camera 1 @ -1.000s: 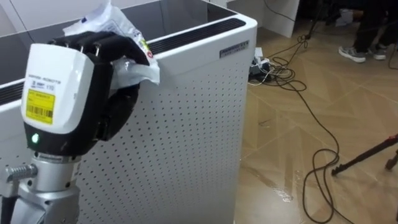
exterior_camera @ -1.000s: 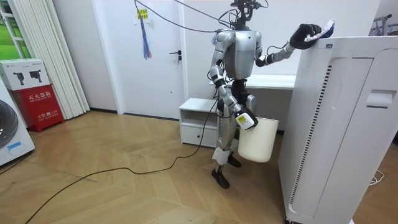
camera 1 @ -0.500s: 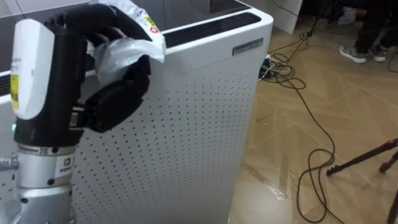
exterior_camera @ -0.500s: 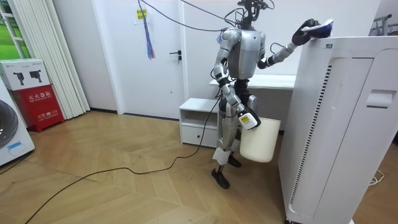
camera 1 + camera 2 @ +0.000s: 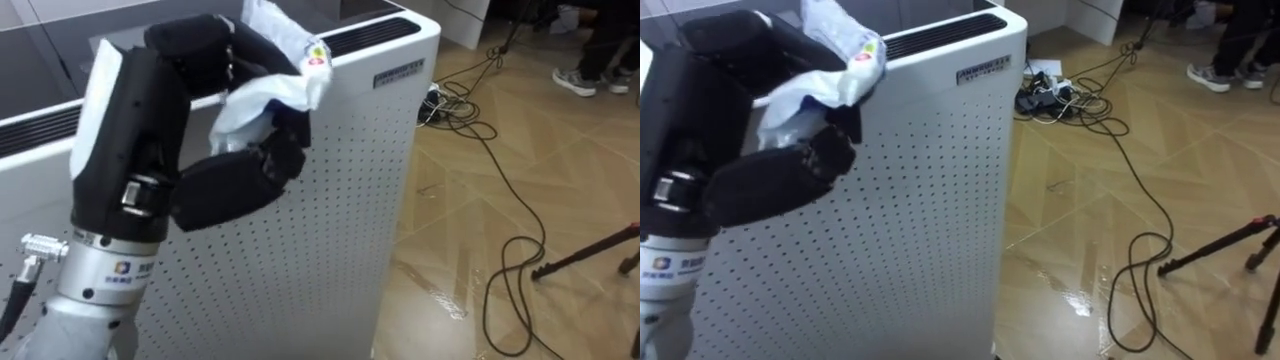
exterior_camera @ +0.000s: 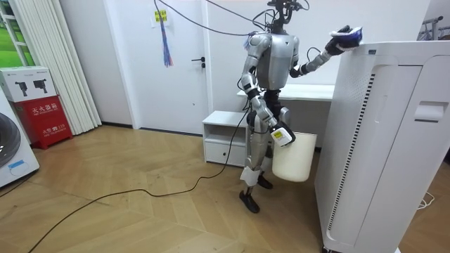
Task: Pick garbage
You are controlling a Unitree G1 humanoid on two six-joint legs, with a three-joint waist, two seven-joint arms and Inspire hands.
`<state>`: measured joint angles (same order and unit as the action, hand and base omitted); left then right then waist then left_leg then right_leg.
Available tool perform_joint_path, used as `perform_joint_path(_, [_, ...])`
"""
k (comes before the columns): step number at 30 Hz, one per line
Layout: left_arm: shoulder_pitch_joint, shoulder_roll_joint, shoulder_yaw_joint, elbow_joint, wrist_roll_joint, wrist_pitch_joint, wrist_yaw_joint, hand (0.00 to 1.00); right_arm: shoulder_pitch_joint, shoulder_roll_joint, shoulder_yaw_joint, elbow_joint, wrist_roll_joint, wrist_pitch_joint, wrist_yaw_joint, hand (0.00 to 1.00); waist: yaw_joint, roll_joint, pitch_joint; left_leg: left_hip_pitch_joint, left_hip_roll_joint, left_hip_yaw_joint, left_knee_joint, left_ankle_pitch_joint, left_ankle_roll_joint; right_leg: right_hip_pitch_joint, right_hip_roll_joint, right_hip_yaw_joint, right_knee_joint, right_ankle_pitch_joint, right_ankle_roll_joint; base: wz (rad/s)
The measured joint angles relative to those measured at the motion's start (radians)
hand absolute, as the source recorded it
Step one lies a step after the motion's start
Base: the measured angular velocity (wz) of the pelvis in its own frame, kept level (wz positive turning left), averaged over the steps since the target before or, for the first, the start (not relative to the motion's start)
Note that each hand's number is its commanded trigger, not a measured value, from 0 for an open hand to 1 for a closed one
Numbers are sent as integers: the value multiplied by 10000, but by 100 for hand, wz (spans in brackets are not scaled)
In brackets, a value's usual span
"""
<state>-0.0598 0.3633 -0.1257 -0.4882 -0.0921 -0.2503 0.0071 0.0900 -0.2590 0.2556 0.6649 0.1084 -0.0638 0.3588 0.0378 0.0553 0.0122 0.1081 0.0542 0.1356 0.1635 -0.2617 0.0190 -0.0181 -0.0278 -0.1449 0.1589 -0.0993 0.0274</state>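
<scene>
Crumpled white plastic wrapper [image 5: 262, 88]: judged light, soft, crinkly, probably slippery; squashes, no breakage risk. Best hold: bunched middle, not loose edge. Wrapper sits inside left hand [image 5: 215, 190]: fingers curled over top, thumb clamping from beneath, loose corner poking up past fingertips. Left arm raised, forearm angled up. Tall white perforated-metal cabinet [image 5: 340, 200] just below and behind hand. Right hand [image 6: 279, 135] low at hip, by white plastic bin [image 6: 293, 160].

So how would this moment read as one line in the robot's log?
left hand: fingers shut on wrapper | wrapper: held at top edge of white appliance | right hand: low, beside white bin
</scene>
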Motion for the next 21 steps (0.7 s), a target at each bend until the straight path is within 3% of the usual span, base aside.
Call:
perform_joint_path(5, [455, 21, -845, 657, -65, 424, -998, 100, -677, 21, 208, 3, 18, 0, -241, 100, -17, -103, 39, -660, -62, -48, 253, 38, 8, -683, -15, -22, 311, 34, -55, 0])
perform_joint_path(15, [523, -2, -1704, 3036, 660, 727, -1592, 100, -2052, -30, 754, 702, 970, 1, -500, 100, -17, -136, 38, -2049, -150, -360, 510, 272, -8, -1899, -134, -226, 471, 177, -160, 7])
perform_joint_path(21, [520, -188, -1764, 4894, 680, 1241, -1992, 100, -2446, 13, 879, 1298, 974, 4, -498, 100, -38, -143, 43, -2380, -144, -350, 517, 280, -22, -2230, -109, -244, 458, 184, -172, 0])
